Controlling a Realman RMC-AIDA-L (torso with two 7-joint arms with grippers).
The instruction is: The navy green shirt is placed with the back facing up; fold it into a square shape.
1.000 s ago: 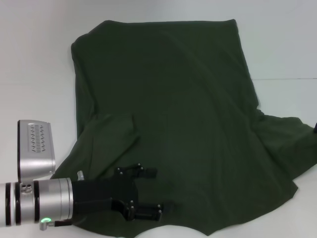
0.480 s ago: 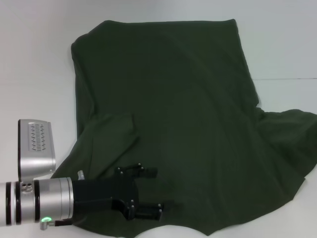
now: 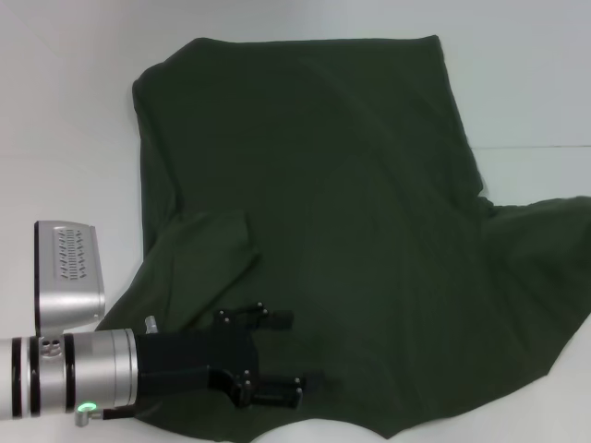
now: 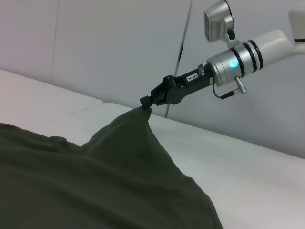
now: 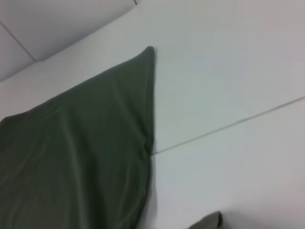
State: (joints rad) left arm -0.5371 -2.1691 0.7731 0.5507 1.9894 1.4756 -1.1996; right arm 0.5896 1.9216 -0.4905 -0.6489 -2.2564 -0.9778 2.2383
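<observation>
The navy green shirt (image 3: 323,203) lies spread over the white table, hem toward the far side. My left gripper (image 3: 305,351) hovers open over the shirt's near left part, with nothing between its fingers. The shirt's right sleeve (image 3: 554,231) is drawn out to the head view's right edge, where my right gripper is out of view. In the left wrist view, my right gripper (image 4: 146,102) is shut on that sleeve's tip, lifting the shirt (image 4: 119,162) into a peak. The right wrist view shows the shirt's far corner (image 5: 147,52) lying flat.
The white table (image 3: 65,111) extends around the shirt, with a thin seam (image 3: 536,146) running across it on the right. A grey wall (image 4: 95,43) stands behind the table.
The right sleeve has been pulled higher and farther right, now reaching the head view's edge. My left arm has stayed where it was.
</observation>
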